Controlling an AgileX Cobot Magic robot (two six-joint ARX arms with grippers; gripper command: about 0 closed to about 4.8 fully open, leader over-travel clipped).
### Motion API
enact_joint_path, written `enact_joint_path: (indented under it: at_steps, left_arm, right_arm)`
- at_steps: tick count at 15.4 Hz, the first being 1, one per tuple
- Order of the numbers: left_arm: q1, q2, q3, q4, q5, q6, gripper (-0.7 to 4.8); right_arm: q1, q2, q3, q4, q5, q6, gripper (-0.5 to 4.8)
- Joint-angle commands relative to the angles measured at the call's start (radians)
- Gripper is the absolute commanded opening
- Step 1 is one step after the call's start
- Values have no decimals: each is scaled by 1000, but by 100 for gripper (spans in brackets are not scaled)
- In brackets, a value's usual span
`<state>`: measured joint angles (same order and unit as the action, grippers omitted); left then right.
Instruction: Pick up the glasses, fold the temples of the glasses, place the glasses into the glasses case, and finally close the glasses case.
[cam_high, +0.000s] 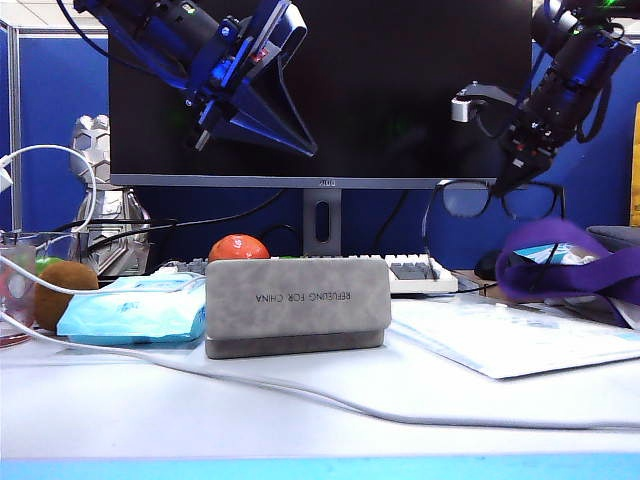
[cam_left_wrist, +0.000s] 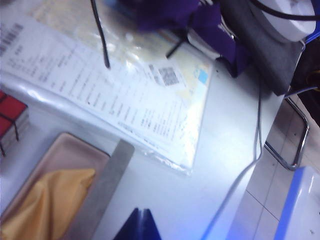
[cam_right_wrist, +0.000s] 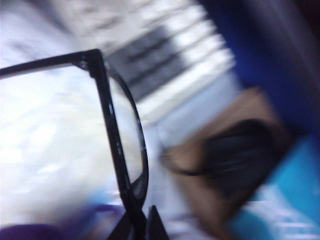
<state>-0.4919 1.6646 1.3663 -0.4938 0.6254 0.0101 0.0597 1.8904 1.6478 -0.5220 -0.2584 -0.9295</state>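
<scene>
Right gripper (cam_high: 497, 182) is up in the air at the right of the exterior view, in front of the black monitor (cam_high: 400, 90), jaws clamped on the black thin-framed glasses with clear rounded-square lenses (cam_high: 500, 199). The grip point sits on the frame's top edge near the bridge; the glasses hang level below it, well above the table. One slim black temple (cam_high: 428, 225) sticks out unfolded and droops at the left end; the other can't be made out. The right wrist view is heavily motion-blurred: only one lens rim and one temple (cam_right_wrist: 47, 62) are readable, with the fingertips (cam_right_wrist: 152, 227) cut off at the frame edge, and a keyboard and dark mouse smeared behind.

Left gripper (cam_high: 203, 135) hangs high at the upper left of the exterior view, jaws closed on nothing. In its wrist view only the dark blue fingertips (cam_left_wrist: 140, 225) show, pressed together, rest cropped.

The grey suede rectangular glasses case (cam_high: 298, 305) stands at table centre, lettering upside down toward the exterior camera. The left wrist view shows it open: tan lining and a yellow cloth (cam_left_wrist: 47, 202) inside, partly cut off. A white cable (cam_high: 330, 395) runs in front of the case. A light-blue wipes pack (cam_high: 135, 310) lies just beside the case, and laminated paper sheets (cam_high: 510, 340) are to the right.
</scene>
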Motion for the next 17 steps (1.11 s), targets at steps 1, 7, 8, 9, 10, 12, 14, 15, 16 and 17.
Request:
enact_joint_path:
  at_steps: [1,7,8,9,10,12,14,15,16,17]
  left_arm:
    - [-1,-3,4,11,7,8,16]
    - [-1,-3,4,23,6,8,16]
    - [-1,-3,4,25,6,9,16]
    - [-1,-3,4,25,6,11,16]
    - [-1,-3,4,26,6,16,16]
    - [-1,-6,4,45,7,16,16]
    - [-1,-19,5,108,7,5,16]
    - [-1,-29,5,137,7,-8,16]
    - [-1,-51,5,176,7,-20,16]
    - [-1,-84,5,233,6,-26,16]
  right_arm:
    - [0,-9,3,156,70,-35,2]
    - [46,-13,3,397,141,-116,2]
    - [52,-18,3,424,131,-84,2]
    - [63,-25,3,434,123,-69,2]
    - [68,-37,3,439,122,-23,2]
    - [75,-80,3,414,71,211,2]
    - [65,-151,3,336,-76,474,2]
    - [58,-176,3,295,-114,546,1]
    - [58,-205,3,238,-145,626,1]
    - [47,-245,3,153,-195,733,1]
